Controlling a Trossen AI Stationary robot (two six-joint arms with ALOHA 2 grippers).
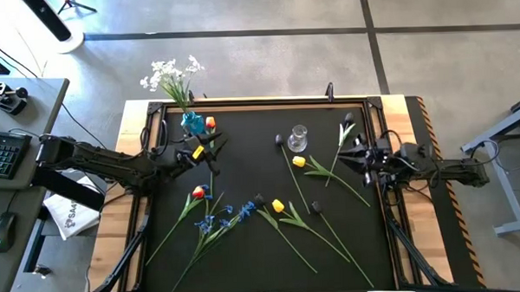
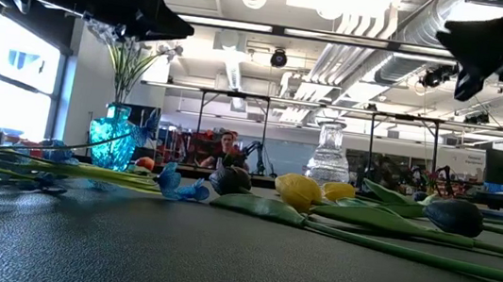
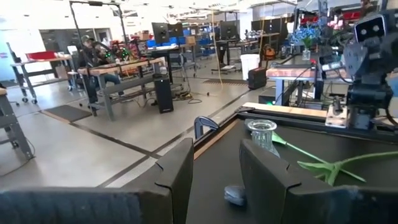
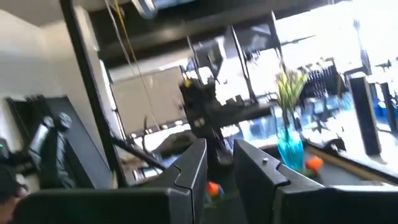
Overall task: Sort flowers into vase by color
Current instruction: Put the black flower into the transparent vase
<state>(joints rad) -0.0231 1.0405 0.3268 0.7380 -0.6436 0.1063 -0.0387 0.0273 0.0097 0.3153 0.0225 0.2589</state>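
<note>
**Mostly loose on the counter: flowers, two vases, both tools empty**

Far left on the black counter (image 1: 251, 129): a blue vase (image 1: 192, 122) of faceted glass, already holding the white sprays (image 1: 171, 75), small pale blooms on thin green stalks that fan out past the far edge. Just beside that vase, on its right, one orange-red tulip (image 1: 210, 123).

Near the far middle: a clear vase (image 1: 298, 138), upright, with a dark tulip (image 1: 279, 140) lying just to its left.

Scattered flat across the middle and near half, the rest of the flowers, all long and green-stemmed:
- a second orange-red tulip (image 1: 197, 193) left of centre, stem trailing toward the near left;
- small blue sprays (image 1: 223, 215) just right of it, on stems that run the same way;
- a yellow tulip (image 1: 300, 162) near the clear vase, and another (image 1: 278, 205) closer in;
- two more near-black heads (image 1: 260, 200) and (image 1: 315, 207) flanking that nearer yellow one, stems crossing toward the near right;
- a leafy green stalk (image 1: 342, 141) far right, close by the right arm.

Left tool (image 1: 204, 152) held over the counter just near of the blue vase, aimed right toward the clear vase; fingers (image 3: 180, 174) partly spread, bare counter showing between them, nothing gripped.

Right tool (image 1: 347, 156) held over the right side, aimed left toward the blue vase; fingers (image 4: 193, 168) only narrowly parted, nothing between them.

Beyond the counter in the low view, a seated person (image 2: 227, 148).
</note>
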